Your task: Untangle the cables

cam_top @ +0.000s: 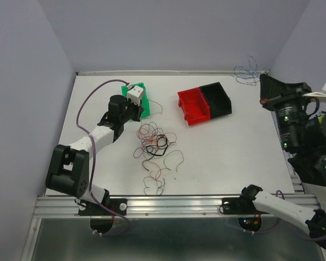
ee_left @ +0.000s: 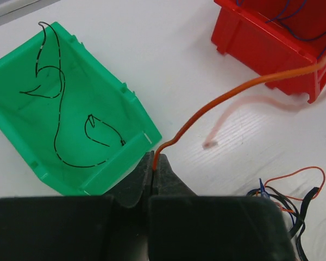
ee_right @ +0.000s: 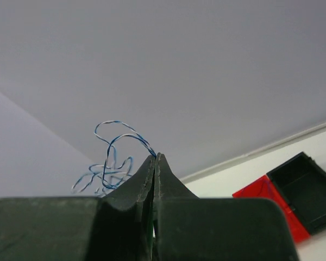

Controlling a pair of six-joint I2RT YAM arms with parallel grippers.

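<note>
a: what does the left gripper (ee_left: 154, 163) hold?
b: an orange wire (ee_left: 228, 95), pinched in its closed tips, just beside the green bin (ee_left: 136, 106).
a: and in the bin?
b: thin black wires (ee_left: 58, 117), lying loose.

Laboratory robot cell: a white table (cam_top: 233, 152) enclosed by plain pale walls (cam_top: 27, 109), edged with an aluminium mounting rail (cam_top: 174, 204) and carrying a red bin (cam_top: 198, 116) and a black bin (cam_top: 221, 110).

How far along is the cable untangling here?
Done: a few black wires lie in the green bin. In hand: the left pincer is shut on an orange wire, the right pincer on a blue-white strand held high. Left: the tangle and loose strands on the table.
</note>
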